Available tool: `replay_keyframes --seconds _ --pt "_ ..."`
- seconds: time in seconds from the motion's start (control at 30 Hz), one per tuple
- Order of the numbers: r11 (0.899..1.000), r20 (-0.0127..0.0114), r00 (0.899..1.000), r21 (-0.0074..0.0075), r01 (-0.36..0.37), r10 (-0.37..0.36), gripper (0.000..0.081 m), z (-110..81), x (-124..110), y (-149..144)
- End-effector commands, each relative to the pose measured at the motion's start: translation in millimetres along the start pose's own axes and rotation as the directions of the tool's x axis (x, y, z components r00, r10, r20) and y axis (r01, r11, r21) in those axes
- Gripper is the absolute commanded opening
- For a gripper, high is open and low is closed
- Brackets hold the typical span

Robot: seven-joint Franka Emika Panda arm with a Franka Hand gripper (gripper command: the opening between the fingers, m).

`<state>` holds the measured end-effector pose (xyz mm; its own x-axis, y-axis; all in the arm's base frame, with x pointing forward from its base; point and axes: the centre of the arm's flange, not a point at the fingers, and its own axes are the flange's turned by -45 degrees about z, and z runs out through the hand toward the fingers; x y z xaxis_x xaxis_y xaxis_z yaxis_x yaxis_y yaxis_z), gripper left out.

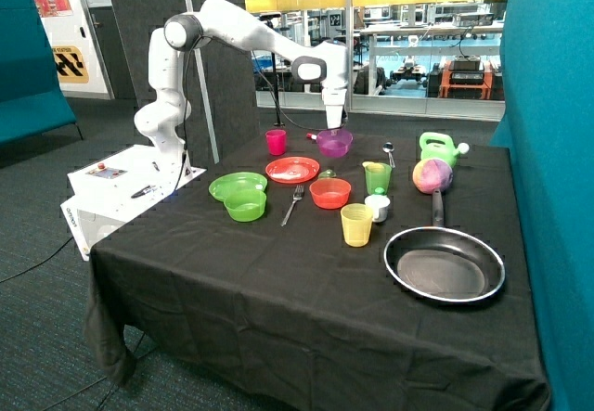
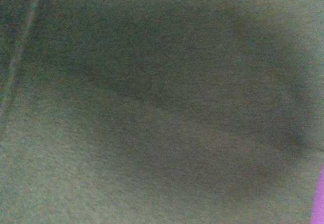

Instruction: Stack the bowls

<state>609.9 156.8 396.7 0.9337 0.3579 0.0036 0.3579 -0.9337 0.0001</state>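
The purple bowl (image 1: 335, 142) is at the far side of the black table, next to the pink cup (image 1: 276, 141). My gripper (image 1: 332, 129) points straight down at the purple bowl's far rim. I cannot tell whether it grips the rim or whether the bowl rests on the cloth. The orange-red bowl (image 1: 330, 193) sits upright mid-table, in front of the red plate (image 1: 292, 169). The lime green bowl (image 1: 245, 205) sits at the front edge of the green plate (image 1: 237, 185). The wrist view shows only dark cloth and a purple sliver (image 2: 319, 204) at its edge.
A fork (image 1: 294, 202) lies between the green and orange-red bowls. A green cup (image 1: 378, 177), yellow cup (image 1: 356, 224) and small white bottle (image 1: 377, 207) stand beside the orange-red bowl. To their right is a black pan (image 1: 445, 263), and beyond them are a coloured ball (image 1: 432, 175), green watering can (image 1: 436, 147) and spoon (image 1: 389, 151).
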Motion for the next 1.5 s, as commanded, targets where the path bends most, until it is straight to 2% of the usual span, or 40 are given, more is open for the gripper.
replay_keyframes --seconds 0.0,0.27,0.83,1.23,1.47 --pt "1.0 0.0036 1.0 0.0 -0.021 0.021 0.0 -39.9 3.5 30.0" --pt "0.997 0.0036 0.997 -0.0002 -0.074 0.074 0.0 -48.3 -7.2 61.1" --pt "0.985 0.0036 0.985 -0.0005 -0.171 0.171 0.0 -45.0 -30.6 122.3" --pt "0.981 0.0036 0.981 -0.0006 -0.194 0.194 0.0 -35.1 -37.4 143.0" --pt "0.98 0.0036 0.98 -0.0006 -0.199 0.199 0.0 -31.0 -33.2 147.3"
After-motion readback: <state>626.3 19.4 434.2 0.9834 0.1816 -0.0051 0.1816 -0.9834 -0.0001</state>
